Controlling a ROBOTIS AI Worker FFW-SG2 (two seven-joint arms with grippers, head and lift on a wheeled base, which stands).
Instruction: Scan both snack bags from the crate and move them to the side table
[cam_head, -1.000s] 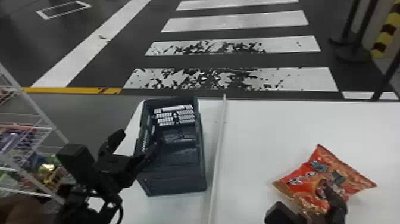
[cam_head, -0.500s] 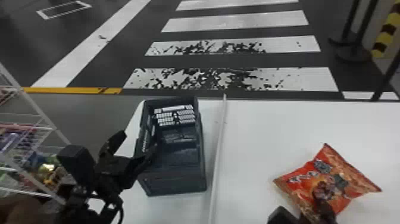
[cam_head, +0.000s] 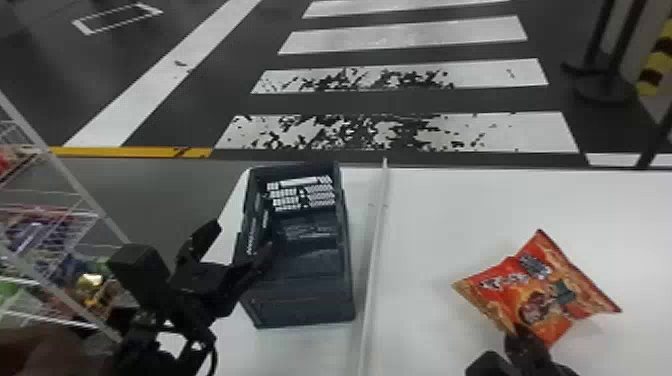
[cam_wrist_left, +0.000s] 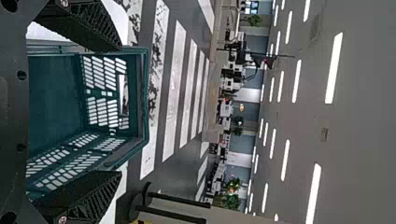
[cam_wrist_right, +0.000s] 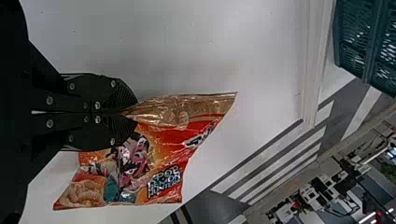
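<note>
An orange-red snack bag (cam_head: 540, 295) is over the white table's right part in the head view, with my right gripper (cam_head: 520, 340) at its near edge. In the right wrist view my right gripper (cam_wrist_right: 133, 112) is shut on the snack bag (cam_wrist_right: 163, 154), pinching its side. My left gripper (cam_head: 240, 240) stands open at the left side of the dark crate (cam_head: 300, 300), one finger over its rim. From the left wrist view, nothing is between the fingers of my left gripper (cam_wrist_left: 119, 109), and the crate (cam_wrist_left: 144, 93) lies beyond them. I see no bag in its visible part.
A raised white strip (cam_head: 372, 260) divides the table (cam_head: 425, 210) between crate and bag. A wire rack (cam_head: 90, 210) with colourful packets stands at the left. Dark stanchions (cam_head: 605, 90) rise from the floor beyond the table's right part.
The snack bag has shifted slightly to the left and turned a little, as my right gripper closed on it. My left arm and the crate look unmoved.
</note>
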